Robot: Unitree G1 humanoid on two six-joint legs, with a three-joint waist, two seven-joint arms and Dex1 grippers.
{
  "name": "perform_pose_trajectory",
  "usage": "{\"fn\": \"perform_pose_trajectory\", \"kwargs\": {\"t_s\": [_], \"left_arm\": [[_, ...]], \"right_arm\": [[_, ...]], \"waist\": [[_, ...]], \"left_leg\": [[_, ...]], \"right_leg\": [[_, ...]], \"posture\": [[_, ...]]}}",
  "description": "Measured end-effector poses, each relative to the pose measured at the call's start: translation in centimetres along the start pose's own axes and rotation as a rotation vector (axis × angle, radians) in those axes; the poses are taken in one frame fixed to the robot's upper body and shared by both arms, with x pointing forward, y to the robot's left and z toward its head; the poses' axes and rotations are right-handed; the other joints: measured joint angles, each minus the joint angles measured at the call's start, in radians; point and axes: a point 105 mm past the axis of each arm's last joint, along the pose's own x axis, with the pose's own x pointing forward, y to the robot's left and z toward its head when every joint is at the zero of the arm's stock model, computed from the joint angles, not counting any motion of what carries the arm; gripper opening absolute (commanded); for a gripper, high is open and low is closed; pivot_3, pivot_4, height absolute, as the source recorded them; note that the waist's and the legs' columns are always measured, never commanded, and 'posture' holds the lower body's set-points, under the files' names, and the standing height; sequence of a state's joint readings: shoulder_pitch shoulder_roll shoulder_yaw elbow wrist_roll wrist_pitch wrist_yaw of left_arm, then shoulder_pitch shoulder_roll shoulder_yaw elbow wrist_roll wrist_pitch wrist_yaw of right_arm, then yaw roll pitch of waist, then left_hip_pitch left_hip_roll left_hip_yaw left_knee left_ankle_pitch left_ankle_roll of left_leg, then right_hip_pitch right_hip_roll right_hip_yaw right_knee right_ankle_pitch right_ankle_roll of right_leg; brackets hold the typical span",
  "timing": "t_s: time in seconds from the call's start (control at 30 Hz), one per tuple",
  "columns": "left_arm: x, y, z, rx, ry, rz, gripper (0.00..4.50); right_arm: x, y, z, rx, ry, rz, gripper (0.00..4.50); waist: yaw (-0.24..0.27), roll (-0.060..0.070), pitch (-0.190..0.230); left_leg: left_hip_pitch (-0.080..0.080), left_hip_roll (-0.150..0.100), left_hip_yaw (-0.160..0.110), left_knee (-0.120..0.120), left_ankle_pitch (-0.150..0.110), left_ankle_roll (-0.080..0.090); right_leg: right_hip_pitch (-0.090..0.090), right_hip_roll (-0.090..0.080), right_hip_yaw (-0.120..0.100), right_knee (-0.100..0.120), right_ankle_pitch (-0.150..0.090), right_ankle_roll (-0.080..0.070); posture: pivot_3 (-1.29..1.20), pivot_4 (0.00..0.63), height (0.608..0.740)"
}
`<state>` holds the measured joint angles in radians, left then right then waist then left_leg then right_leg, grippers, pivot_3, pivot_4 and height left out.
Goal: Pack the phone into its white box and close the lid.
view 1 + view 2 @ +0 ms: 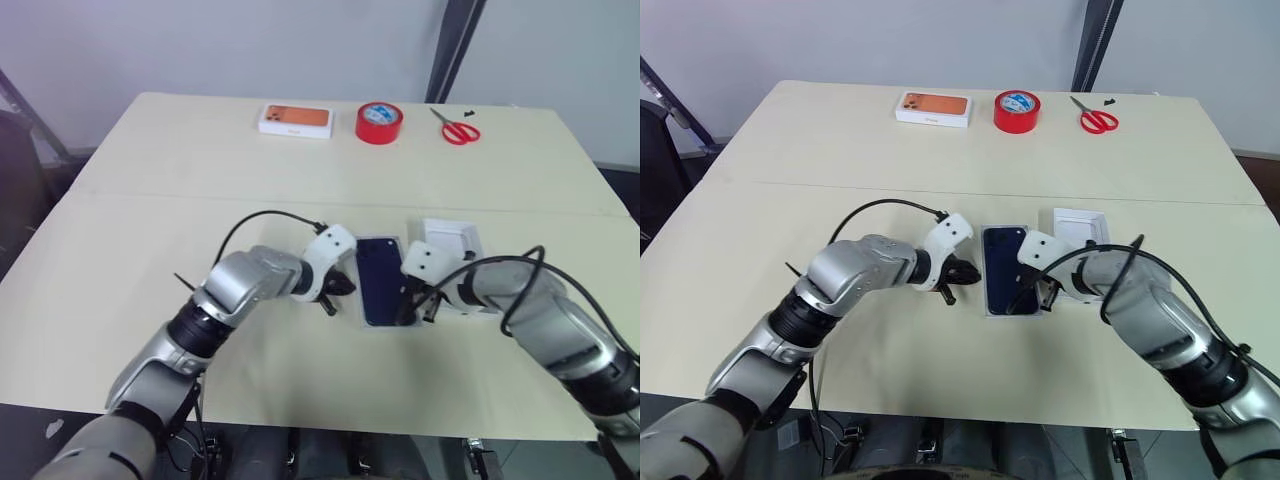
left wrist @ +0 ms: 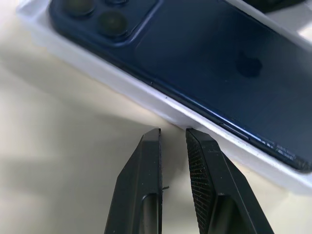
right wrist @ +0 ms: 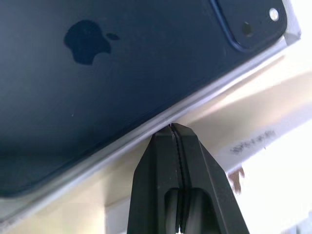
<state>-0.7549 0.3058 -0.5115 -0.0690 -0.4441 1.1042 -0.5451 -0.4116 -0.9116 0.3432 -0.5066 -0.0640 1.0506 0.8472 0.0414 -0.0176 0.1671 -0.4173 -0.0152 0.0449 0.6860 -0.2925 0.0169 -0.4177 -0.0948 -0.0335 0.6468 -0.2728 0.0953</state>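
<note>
Hands flank the boxed phone (image 1: 379,279): left hand (image 2: 171,134) slightly parted, empty; right hand (image 3: 174,127) clenched, empty.

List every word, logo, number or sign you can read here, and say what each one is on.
No word reads clearly.
Apple logo, no lettering: back of the phone.
Small print on the white box lid: too blurred.
Label on the red tape roll: too small.
Picture box: no legible text.

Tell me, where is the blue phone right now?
The phone lies back-up in the white box at the table's middle, between the left gripper and the right gripper, nearer the robot than the red tape.
</note>
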Motion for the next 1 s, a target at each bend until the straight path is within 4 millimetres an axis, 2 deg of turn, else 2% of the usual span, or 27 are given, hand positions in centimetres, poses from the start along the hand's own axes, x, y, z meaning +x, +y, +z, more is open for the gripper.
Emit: {"fn": "perform_pose_trajectory", "kwargs": {"t_s": [0.13, 0.23, 0.63, 1.0], "left_arm": [[1.1, -1.7, 0.3, 0.014, 0.009, -0.077, 0.86], [1.6, -2.1, 0.4, 0.005, 0.010, -0.099, 0.86], [1.6, -1.5, 0.4, -0.043, -0.001, -0.105, 0.86], [1.3, -1.4, 0.3, -0.061, -0.007, -0.098, 0.86]], "right_arm": [[-1.0, -0.2, -1.2, 0.018, 0.037, -0.022, 0.00], [-1.5, -0.2, -1.6, 0.025, 0.044, -0.033, 0.00], [-1.8, 0.1, -1.9, 0.039, 0.053, -0.019, 0.00], [-1.1, 0.8, -2.5, 0.050, 0.068, 0.012, 0.00]], "waist": [[-0.002, 0.000, 0.000], [-0.002, 0.000, 0.000], [-0.004, 0.000, 0.000], [-0.007, 0.000, 0.000]], "left_leg": [[0.001, -0.001, 0.000, 0.001, -0.003, 0.005], [0.004, -0.001, -0.001, 0.001, -0.003, 0.006], [0.007, -0.001, -0.001, 0.001, -0.004, 0.007], [0.008, 0.000, -0.001, 0.001, -0.003, 0.004]], "right_leg": [[0.001, -0.001, 0.000, -0.001, 0.000, 0.000], [0.005, -0.001, 0.000, -0.001, 0.000, 0.000], [0.008, -0.002, 0.000, -0.002, -0.001, 0.001], [0.008, -0.002, 0.000, -0.002, -0.001, 0.001]], "posture": [[0.00, 0.150, 0.719], [0.00, 0.150, 0.719], [0.00, 0.150, 0.719], [0.00, 0.150, 0.719]]}}
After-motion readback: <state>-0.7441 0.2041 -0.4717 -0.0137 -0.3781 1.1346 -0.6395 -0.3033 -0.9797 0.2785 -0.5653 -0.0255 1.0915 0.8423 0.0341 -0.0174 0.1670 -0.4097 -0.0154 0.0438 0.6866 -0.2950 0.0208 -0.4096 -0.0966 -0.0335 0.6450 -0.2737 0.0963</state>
